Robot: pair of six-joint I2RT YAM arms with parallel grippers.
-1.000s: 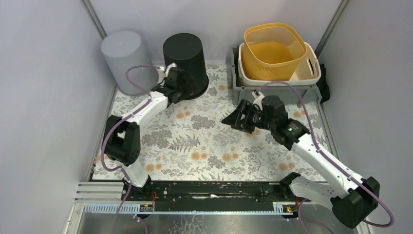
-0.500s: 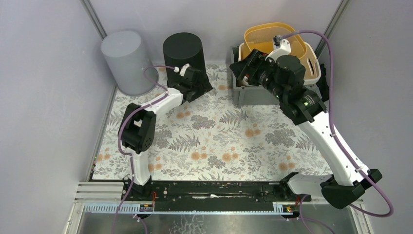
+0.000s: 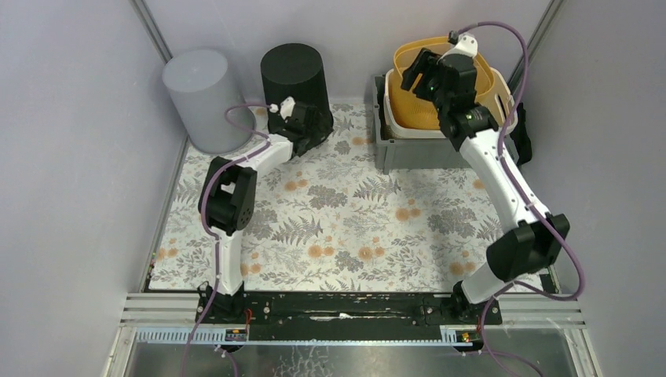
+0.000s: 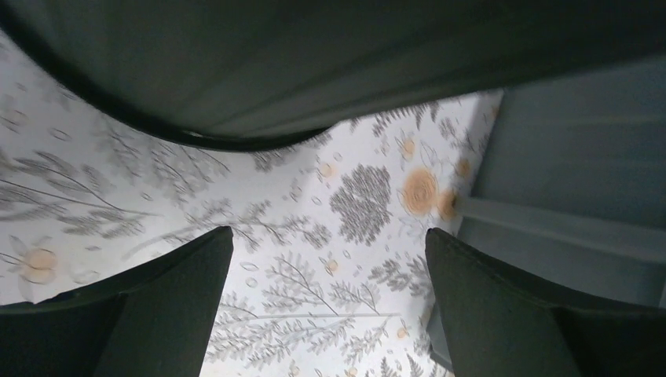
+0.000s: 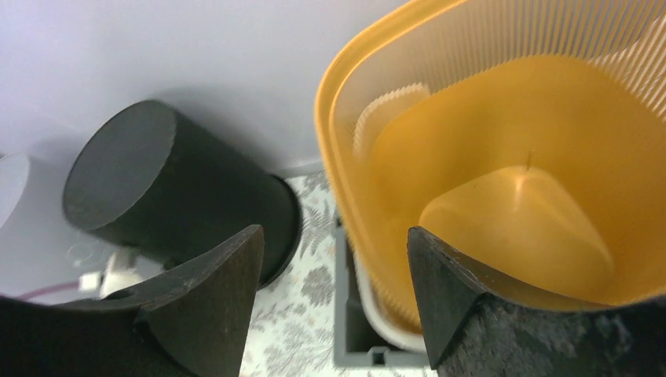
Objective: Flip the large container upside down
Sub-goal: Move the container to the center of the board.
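From my seat the large black container stands at about 11 o'clock on the floral table, flat closed end up and wider rim down on the cloth, so it is upside down. The grey cylinder is just to its 9 o'clock, in the far-left corner. My left gripper lies low at the container's 6 o'clock side. Its fingers are spread as wide as they go, with only patterned cloth between them. The container's dark lower edge fills the top of the left wrist view, but nothing is clamped, and I cannot tell if anything touches the wall. At 1 o'clock the yellow basket sits nested in a white basket inside the grey bin. My right gripper hovers above the yellow basket's 9 o'clock rim, jaws well parted and empty. In the right wrist view that rim lines up between the fingertips, below them.
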